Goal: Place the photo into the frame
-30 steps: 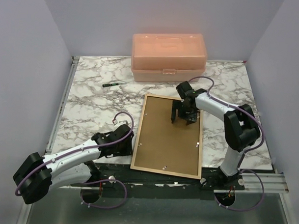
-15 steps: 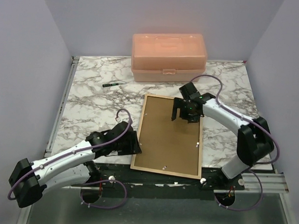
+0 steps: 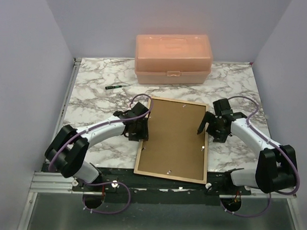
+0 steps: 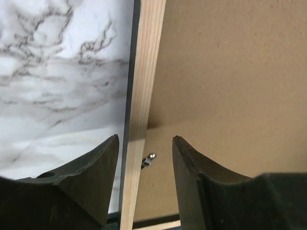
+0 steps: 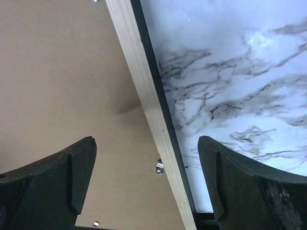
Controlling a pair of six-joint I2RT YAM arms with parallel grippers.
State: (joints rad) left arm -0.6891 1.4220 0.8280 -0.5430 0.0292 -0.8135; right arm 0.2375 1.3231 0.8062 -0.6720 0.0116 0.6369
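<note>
The frame (image 3: 140,154) lies face down on the marble table, its light wood back up, with the brown backing panel (image 3: 173,138) set in it. The photo is hidden. My left gripper (image 3: 138,128) stands open over the frame's left rail (image 4: 144,86), one finger on each side of it (image 4: 145,143), not closed on it. My right gripper (image 3: 208,129) stands open, wider, over the right rail (image 5: 139,86), straddling it (image 5: 146,141). Small metal tabs (image 4: 148,159) (image 5: 159,167) sit at the panel's edge.
A pale orange plastic box (image 3: 173,59) stands at the back of the table. A dark pen (image 3: 113,86) lies left of it. The frame's near end overhangs the table's front edge onto the black strip (image 3: 116,173).
My left arm shifted a little way back along the frame's left rail. My right gripper moved off the backing panel to the right rail and opened wider.
</note>
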